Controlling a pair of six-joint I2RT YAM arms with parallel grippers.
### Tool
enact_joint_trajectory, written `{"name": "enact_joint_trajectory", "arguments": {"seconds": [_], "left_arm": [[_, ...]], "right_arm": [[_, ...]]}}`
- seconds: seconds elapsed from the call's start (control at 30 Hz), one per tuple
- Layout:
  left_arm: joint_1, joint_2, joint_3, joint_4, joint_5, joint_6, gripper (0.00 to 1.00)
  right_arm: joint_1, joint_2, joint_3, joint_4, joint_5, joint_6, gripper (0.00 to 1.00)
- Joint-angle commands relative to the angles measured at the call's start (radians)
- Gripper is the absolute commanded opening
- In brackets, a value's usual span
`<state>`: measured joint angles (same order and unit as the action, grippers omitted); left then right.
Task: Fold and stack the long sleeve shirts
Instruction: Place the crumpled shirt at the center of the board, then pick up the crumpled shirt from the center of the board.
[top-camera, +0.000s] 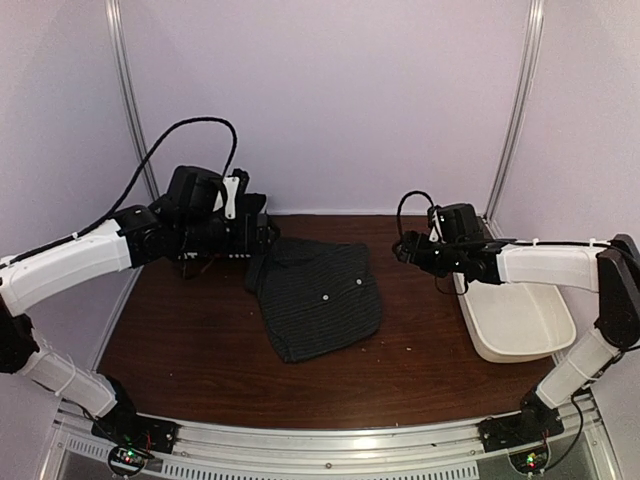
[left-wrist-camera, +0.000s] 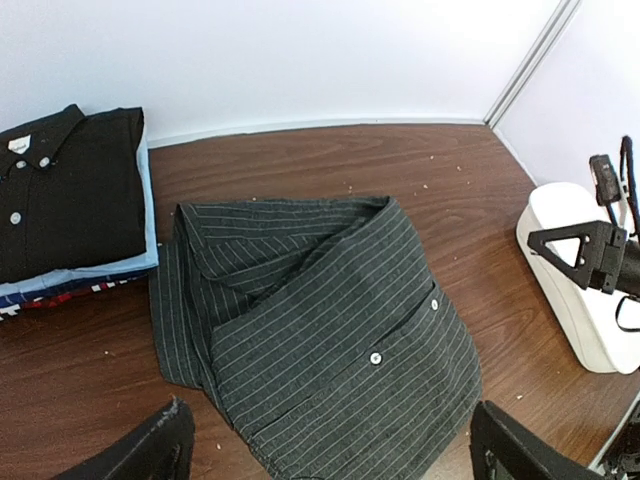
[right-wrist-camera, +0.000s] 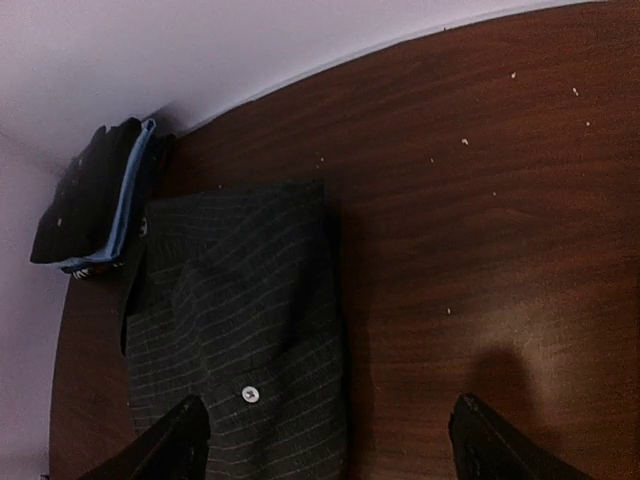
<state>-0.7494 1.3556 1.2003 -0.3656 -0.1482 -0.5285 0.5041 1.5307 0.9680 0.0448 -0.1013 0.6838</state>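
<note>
A charcoal pinstriped shirt (top-camera: 318, 295) with small white buttons lies folded on the brown table (top-camera: 200, 340). It also shows in the left wrist view (left-wrist-camera: 320, 330) and the right wrist view (right-wrist-camera: 240, 330). A stack of folded shirts (left-wrist-camera: 70, 190), black on top with light blue beneath, sits at the back left; it also shows in the right wrist view (right-wrist-camera: 95, 195). My left gripper (top-camera: 260, 235) is open and empty, hovering above the pinstriped shirt's far left side (left-wrist-camera: 330, 455). My right gripper (top-camera: 405, 248) is open and empty, above the bare wood to the right of the shirt.
A white plastic tub (top-camera: 515, 320) stands at the right edge of the table, under my right arm, and also shows in the left wrist view (left-wrist-camera: 570, 300). Pale walls enclose the back and sides. Bare wood lies in front of the shirt.
</note>
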Motion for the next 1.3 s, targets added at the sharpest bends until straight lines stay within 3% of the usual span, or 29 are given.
{"name": "enact_joint_trajectory", "arguments": {"seconds": [0.0,0.23,0.4,0.73,0.97,1.2,1.27], "left_arm": [[0.005,0.025,0.007,-0.018,0.009,-0.027,0.98],[0.071,0.069,-0.09,-0.046,0.037,-0.164,0.98],[0.124,0.143,-0.191,0.045,0.139,-0.23,0.98],[0.125,0.326,-0.201,0.129,0.194,-0.285,0.92],[0.125,0.401,-0.203,0.191,0.241,-0.303,0.78],[0.117,0.435,-0.199,0.223,0.289,-0.311,0.48],[0.113,0.446,-0.193,0.217,0.288,-0.316,0.45]], "right_arm": [[0.025,-0.13,-0.043,-0.013,-0.006,-0.088,0.86],[0.133,-0.081,0.033,-0.158,0.043,-0.231,0.89],[0.16,-0.1,0.064,-0.183,0.059,-0.251,0.89],[0.167,-0.158,0.059,-0.23,0.095,-0.285,0.9],[0.166,-0.186,0.038,-0.229,0.097,-0.287,0.9],[0.166,-0.194,0.026,-0.227,0.107,-0.295,0.9],[0.166,-0.193,0.027,-0.226,0.121,-0.298,0.9]]}}
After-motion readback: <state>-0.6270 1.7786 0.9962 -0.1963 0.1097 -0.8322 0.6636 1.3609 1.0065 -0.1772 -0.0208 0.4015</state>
